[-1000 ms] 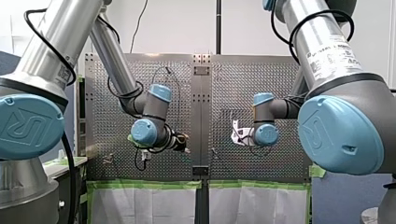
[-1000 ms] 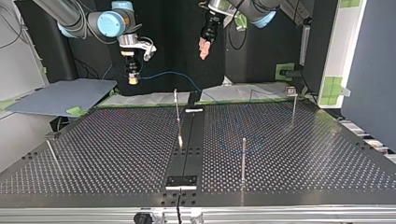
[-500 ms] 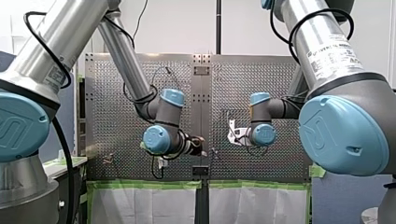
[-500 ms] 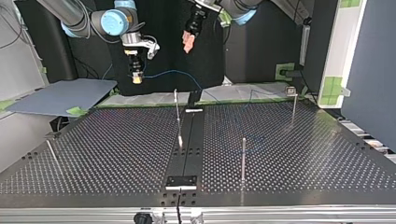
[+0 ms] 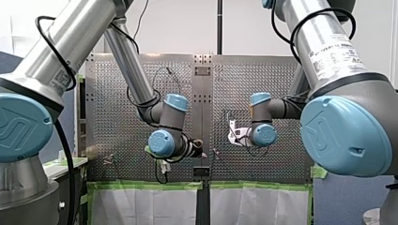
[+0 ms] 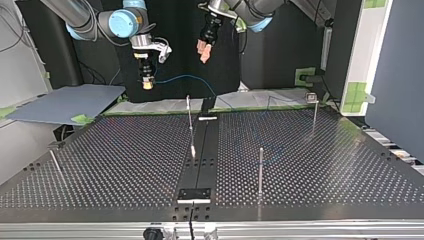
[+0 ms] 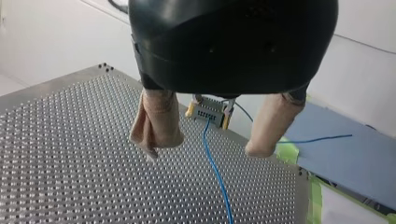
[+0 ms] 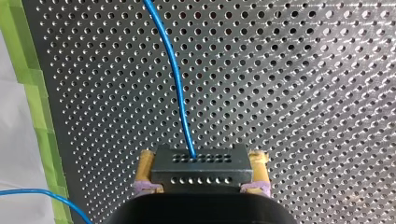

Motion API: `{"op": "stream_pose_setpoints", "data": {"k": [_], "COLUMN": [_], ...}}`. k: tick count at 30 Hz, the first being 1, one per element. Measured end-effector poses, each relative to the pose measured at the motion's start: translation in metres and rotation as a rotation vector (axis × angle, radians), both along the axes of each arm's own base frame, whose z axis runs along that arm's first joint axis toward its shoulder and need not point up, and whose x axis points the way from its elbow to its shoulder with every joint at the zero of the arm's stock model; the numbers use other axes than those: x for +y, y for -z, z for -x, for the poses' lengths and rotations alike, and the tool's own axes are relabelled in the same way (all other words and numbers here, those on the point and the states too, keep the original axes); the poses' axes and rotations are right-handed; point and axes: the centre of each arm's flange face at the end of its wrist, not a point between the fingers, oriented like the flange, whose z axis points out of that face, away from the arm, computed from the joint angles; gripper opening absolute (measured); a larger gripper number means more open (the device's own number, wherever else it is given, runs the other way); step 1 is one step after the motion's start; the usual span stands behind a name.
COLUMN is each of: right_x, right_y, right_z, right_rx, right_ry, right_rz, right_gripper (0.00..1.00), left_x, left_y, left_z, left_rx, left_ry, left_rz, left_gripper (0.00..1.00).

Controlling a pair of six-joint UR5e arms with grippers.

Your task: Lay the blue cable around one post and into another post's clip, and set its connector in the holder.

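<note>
The blue cable [image 8: 175, 79] runs from a grey perforated connector [image 8: 198, 165], and my right gripper [image 8: 200, 173] is shut on that connector with its yellow pads. In the top view my right gripper [image 6: 145, 80] hangs high behind the table's far edge. The cable [image 6: 190, 78] trails from it to the right, then down onto the plate. My left gripper [image 6: 202, 50] hovers open beside it, beige fingers [image 7: 156, 123] spread, nothing between them. Through that gap the left wrist view shows the held connector [image 7: 208, 112] and cable [image 7: 215, 172].
Thin metal posts stand on the perforated table: one near the middle [image 6: 189, 120], one nearer the camera [image 6: 260, 170], one at the right [image 6: 314, 112], one leaning at the left [image 6: 55, 162]. A black plate [image 6: 195, 194] sits at the near edge. A blue-grey sheet [image 6: 65, 102] lies at the far left.
My left arm has swung toward the middle; in the top view its open gripper moved left, closer to the right gripper. My right gripper shifted only slightly and still holds the connector.
</note>
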Motion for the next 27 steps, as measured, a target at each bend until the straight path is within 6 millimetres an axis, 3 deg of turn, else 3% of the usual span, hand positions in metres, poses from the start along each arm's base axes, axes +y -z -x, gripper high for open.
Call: {"op": "stream_pose_setpoints", "data": {"k": [10,16,27], "right_x": [-0.001,-0.002,-0.004], "right_y": [0.000,0.000,-0.001], "right_z": [0.001,0.001,0.002], "right_rx": [-0.005,-0.008,-0.020], "right_ry": [0.002,0.001,0.002], "right_rz": [-0.002,0.003,0.009], "right_gripper": [0.00,0.00,0.00], "left_x": [0.010,0.012,0.023], "left_y": [-0.010,-0.046,-0.128], "left_z": [-0.014,-0.048,-0.113], "left_rx": [-0.011,-0.061,-0.178], "left_ry": [-0.052,-0.076,-0.127], "left_rz": [-0.030,-0.046,-0.074], "left_gripper": [1.00,1.00,1.00]}}
